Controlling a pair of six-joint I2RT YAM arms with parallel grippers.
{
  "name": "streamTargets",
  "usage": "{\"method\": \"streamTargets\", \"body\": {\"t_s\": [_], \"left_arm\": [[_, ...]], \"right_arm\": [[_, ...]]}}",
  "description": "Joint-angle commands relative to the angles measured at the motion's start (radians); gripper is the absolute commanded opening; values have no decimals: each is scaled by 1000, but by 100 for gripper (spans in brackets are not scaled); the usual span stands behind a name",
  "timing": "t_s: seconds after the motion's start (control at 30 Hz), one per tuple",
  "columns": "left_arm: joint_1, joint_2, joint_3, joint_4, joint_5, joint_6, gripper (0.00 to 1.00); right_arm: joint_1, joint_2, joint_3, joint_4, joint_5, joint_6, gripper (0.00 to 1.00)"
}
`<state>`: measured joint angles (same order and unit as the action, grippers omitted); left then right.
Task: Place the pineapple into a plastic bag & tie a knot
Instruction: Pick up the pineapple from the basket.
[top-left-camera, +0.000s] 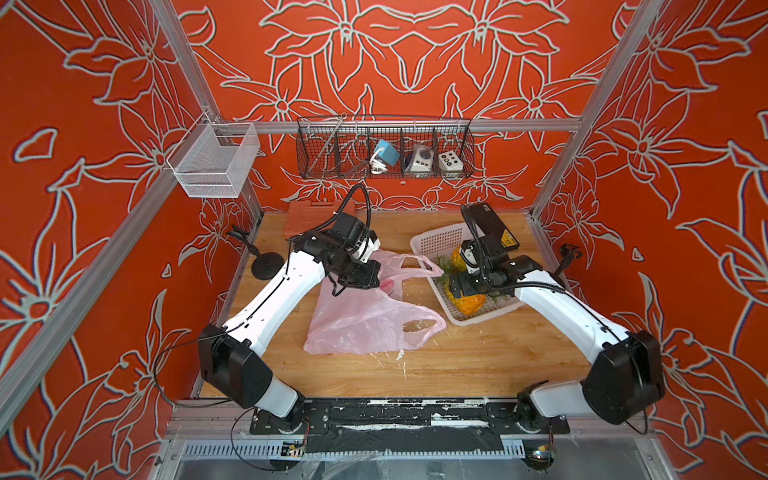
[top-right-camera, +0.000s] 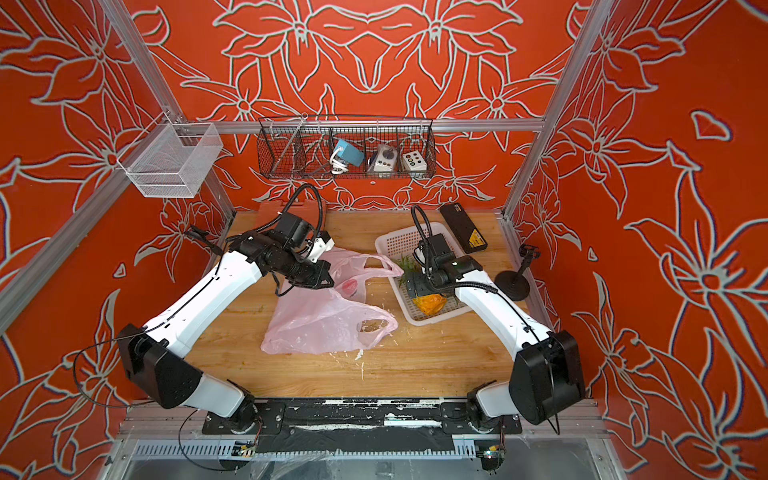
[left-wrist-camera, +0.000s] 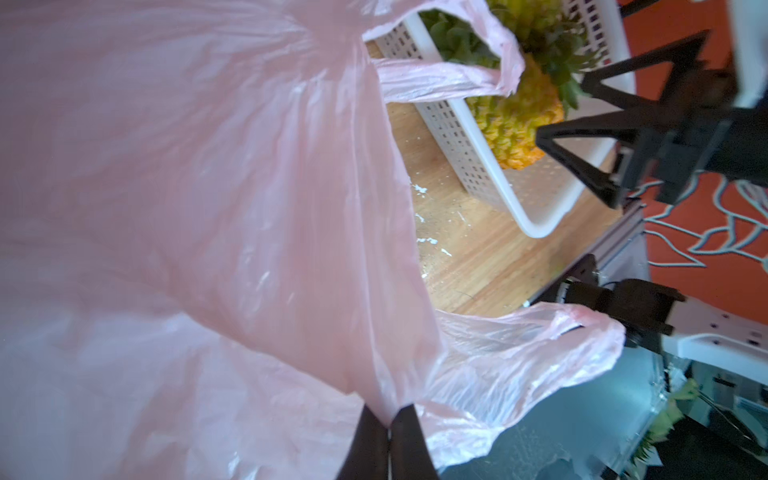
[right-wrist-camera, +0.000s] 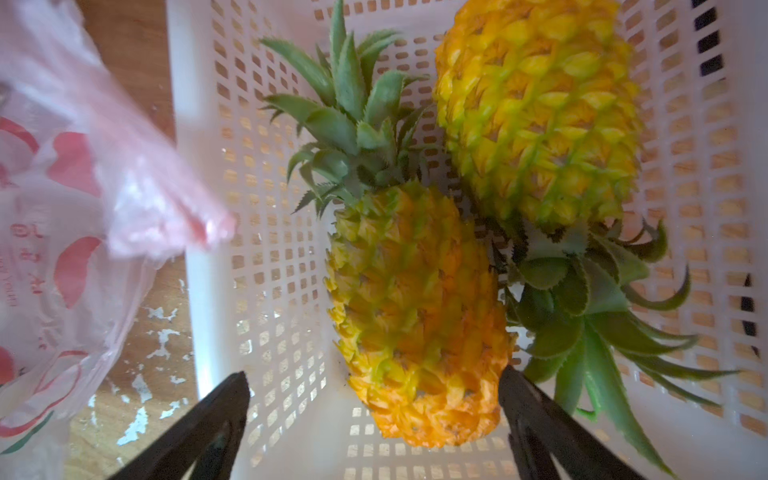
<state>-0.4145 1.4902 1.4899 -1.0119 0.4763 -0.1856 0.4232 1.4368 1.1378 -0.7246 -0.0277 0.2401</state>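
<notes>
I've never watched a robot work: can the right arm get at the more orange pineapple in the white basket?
Probably yes. The right tool is open above the orange pineapple, a finger to each side, nothing between. Leaves of the other pineapple lie close by one finger and might crowd it.

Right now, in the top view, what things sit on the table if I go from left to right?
Round black stand → pink plastic bag → white basket → second black stand.
</notes>
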Motion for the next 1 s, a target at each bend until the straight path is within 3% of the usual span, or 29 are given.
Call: {"method": "streamTargets", "body": {"t_s": [0.0, 0.2, 0.43, 0.77, 0.97], "left_arm": [[15, -28, -37, 47, 189, 17, 0], [112, -8, -101, 180, 365, -69, 0], [189, 15, -88, 203, 412, -90, 0], [224, 9, -155, 282, 470, -122, 0], [228, -10, -199, 322, 502, -142, 0]], "right_arm": [[-7, 66, 36, -30, 21, -48, 98], [-6, 195, 124, -60, 39, -87, 98], [-5, 294, 167, -88, 27, -102, 98], [4, 406, 148, -69, -57, -99, 97], [3, 357, 145, -42, -98, -69, 72]]}}
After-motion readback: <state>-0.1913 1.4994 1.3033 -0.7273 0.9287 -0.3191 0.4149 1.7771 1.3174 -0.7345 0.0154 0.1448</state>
